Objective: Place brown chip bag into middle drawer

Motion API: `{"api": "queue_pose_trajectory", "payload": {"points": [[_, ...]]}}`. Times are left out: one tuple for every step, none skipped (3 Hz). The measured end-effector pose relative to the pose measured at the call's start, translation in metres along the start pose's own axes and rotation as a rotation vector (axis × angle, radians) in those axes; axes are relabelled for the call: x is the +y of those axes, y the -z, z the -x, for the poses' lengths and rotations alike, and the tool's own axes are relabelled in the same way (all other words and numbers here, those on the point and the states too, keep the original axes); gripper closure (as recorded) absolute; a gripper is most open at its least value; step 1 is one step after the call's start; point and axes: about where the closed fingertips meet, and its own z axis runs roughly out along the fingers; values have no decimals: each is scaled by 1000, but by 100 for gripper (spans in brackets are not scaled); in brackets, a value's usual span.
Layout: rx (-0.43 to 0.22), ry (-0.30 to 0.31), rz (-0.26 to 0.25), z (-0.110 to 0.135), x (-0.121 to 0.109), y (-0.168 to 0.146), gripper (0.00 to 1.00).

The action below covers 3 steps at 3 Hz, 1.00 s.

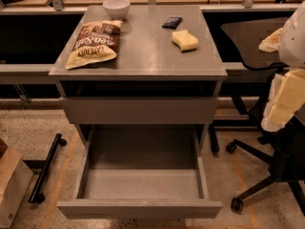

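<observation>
The brown chip bag [95,43] lies flat on the left of the grey cabinet top [143,61], tan-yellow end towards the front, white lettering up. The middle drawer [139,208] is pulled out wide below, and its deep tray holds nothing. The shallower drawer front [138,109] above it is closed. My gripper [284,99] is at the right edge of the view, beside the cabinet and higher than its top, well apart from the bag. Nothing shows in it.
A white bowl [116,7] stands at the back of the top, just behind the bag. A small dark packet [171,22] and a yellow sponge [185,40] lie at the back right. An office chair [267,175] stands right of the drawer. A black bar [45,168] lies on the floor at the left.
</observation>
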Motion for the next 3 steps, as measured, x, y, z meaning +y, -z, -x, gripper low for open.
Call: {"api": "queue_pose_trajectory", "payload": {"points": [[0,0,0,0,0,0,0],[-51,20,-12,19,-10,-2,0],[-120,61,-19,53,-24,-7,0]]}}
